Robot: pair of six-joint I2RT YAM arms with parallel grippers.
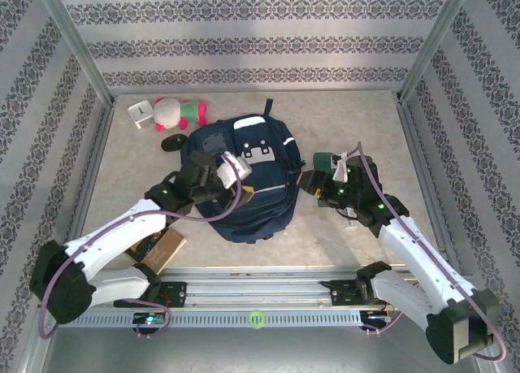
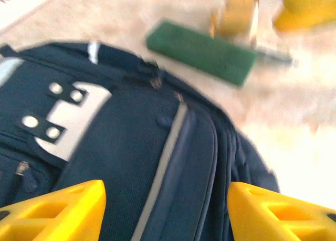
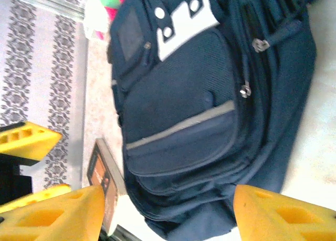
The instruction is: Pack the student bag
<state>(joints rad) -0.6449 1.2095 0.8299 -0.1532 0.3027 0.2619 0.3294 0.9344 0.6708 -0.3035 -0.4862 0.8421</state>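
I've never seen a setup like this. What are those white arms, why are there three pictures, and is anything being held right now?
These are two robot arms bolted at the near edge of a table. The wide picture comes from a fixed camera above and behind them; the other two come from cameras on each wrist, which is why yellow fingers frame them. In the middle lies the student bag, navy with pale patches and zipped pockets. The left gripper is over the bag's left side and the right gripper is by its right side. Both stand open and hold nothing. Also on the table: a plush toy, a small white object, a flat green case, and a brown book near the left arm.
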